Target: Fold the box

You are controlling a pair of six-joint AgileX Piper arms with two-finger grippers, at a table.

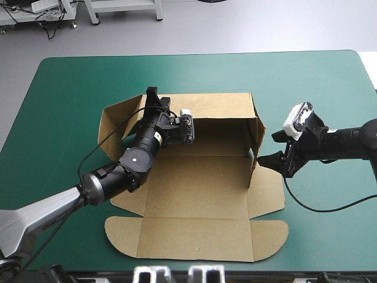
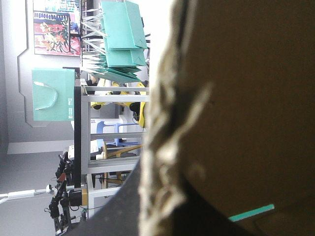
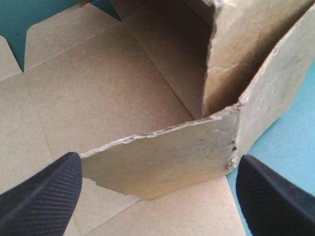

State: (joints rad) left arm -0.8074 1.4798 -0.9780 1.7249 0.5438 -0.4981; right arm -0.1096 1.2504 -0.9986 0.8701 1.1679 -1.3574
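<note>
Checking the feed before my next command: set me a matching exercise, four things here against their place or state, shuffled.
1 right gripper
2 left gripper
3 lid
4 right wall

A flat on the teal-green cover
B standing upright
C jaws open
D at the far-left corner of the box

Pairs: 1-C, 2-D, 3-A, 4-B

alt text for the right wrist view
Right gripper open, its black fingers apart, with a raised wall of the brown box just ahead of them, rough edge up. Flat board lies beyond, teal-green table cover beside it.
</note>
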